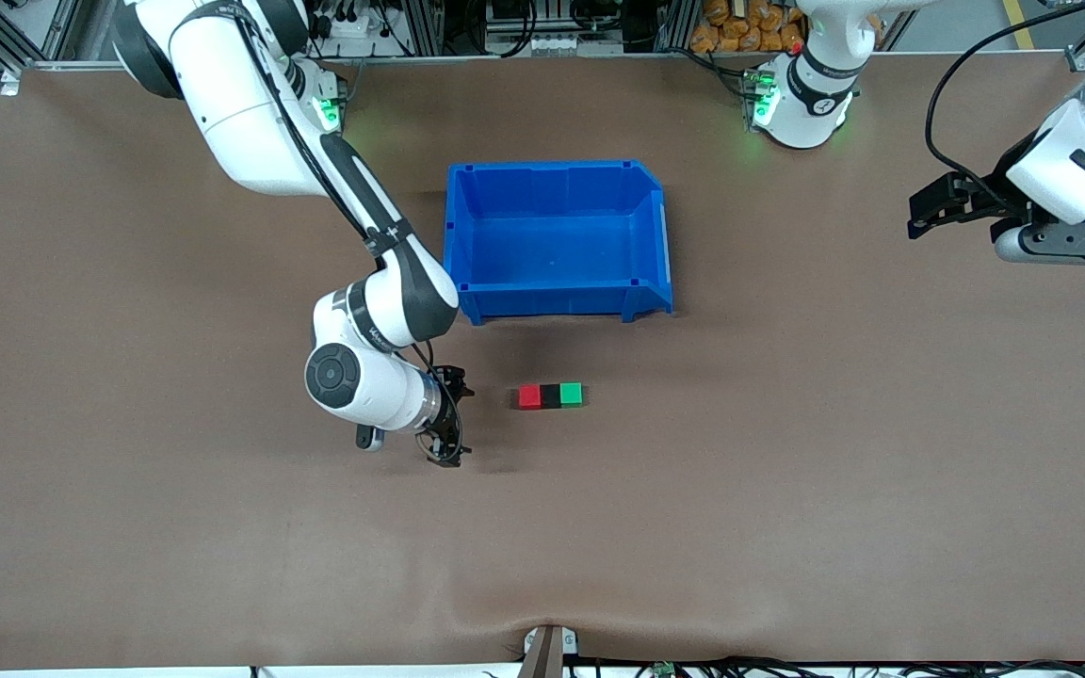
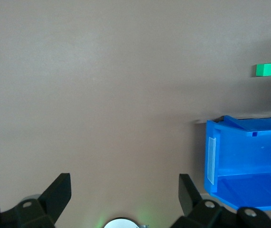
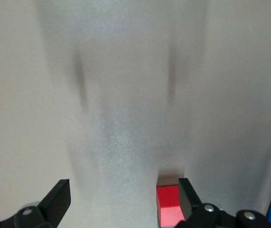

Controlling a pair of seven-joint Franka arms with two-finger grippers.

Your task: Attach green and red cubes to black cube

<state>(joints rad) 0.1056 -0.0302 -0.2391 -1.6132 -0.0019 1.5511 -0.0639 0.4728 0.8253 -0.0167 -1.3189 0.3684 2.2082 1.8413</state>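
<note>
I see a brown table with a blue bin near its middle. Nearer the camera than the bin, the red cube, black cube and green cube lie touching in one row, its long axis running from the right arm's end toward the left arm's end, black between. My right gripper sits low beside the red cube, fingers wide apart. My left gripper waits above its own end of the table, fingers wide too.

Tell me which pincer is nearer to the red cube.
Right. The right pincer hovers open over the table just beside the red cube, toward the right arm's end. The left pincer waits open, high over the left arm's end.
</note>
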